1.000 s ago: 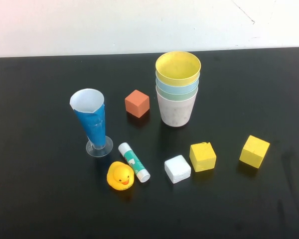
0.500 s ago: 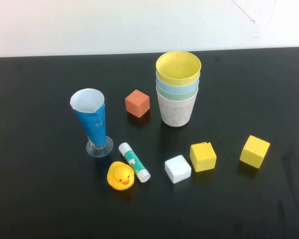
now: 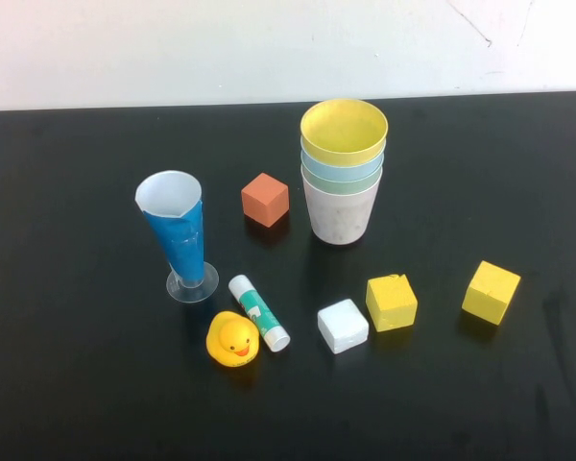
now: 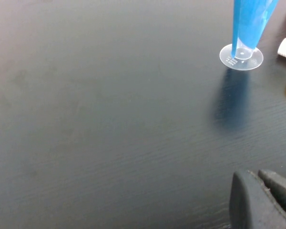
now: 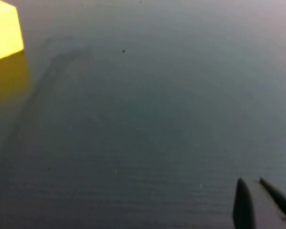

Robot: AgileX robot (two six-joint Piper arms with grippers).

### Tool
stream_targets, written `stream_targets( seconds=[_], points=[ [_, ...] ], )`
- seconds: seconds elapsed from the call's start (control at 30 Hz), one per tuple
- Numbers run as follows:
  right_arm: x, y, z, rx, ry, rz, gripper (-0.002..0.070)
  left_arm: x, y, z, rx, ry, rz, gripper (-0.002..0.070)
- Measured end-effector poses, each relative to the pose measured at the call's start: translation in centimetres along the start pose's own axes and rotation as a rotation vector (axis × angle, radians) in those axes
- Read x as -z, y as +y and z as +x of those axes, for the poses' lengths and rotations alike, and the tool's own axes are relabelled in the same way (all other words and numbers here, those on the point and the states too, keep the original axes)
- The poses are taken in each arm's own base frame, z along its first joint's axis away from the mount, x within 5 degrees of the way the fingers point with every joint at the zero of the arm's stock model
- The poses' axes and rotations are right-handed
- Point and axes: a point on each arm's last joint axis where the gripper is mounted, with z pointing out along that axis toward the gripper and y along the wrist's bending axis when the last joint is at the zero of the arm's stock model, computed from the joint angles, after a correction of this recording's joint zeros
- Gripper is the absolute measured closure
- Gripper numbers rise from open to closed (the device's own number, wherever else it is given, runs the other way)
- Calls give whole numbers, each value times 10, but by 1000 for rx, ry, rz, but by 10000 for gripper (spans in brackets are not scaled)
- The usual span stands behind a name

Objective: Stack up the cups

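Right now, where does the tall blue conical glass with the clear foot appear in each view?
High view: tall blue conical glass stands left of centre, beside the yellow rubber duck.
Left wrist view: its clear foot at the top right.
Right wrist view: absent.
Shared landmark: black table.

Neither arm reaches into the high view; both grippers appear only through their own wrist cameras. The left gripper [image 4: 263,198] shows as two dark fingers [image 4: 243,200] at the frame's edge, lying close together with only a thin seam between them, held above bare tabletop and gripping nothing. The right gripper [image 5: 257,200] likewise shows two dark, tapered fingertips [image 5: 242,202] nearly meeting, poised over the dark surface and carrying nothing. Its picture is soft, so the fingers seem shut rather than plainly so. No wrist or arm link beyond the fingers is visible.
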Motion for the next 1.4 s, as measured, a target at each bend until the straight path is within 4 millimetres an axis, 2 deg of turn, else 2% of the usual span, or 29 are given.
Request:
stream_targets(
  seconds=[0.93,1.1,1.23,1.4],
  points=[
    [0,0,0,3,-2,-14,679,-3,0,2,-3,5,0,676],
    [0,0,0,3,2,-14,679,-19,-4,20,-7,12,-16,676],
    [0,0,0,3,3,-14,679,-30,-10,29,-27,-83,-9,676],
    [0,0,0,3,5,-14,679,-42,-10,51,-20,-192,-82,676]
  ],
)
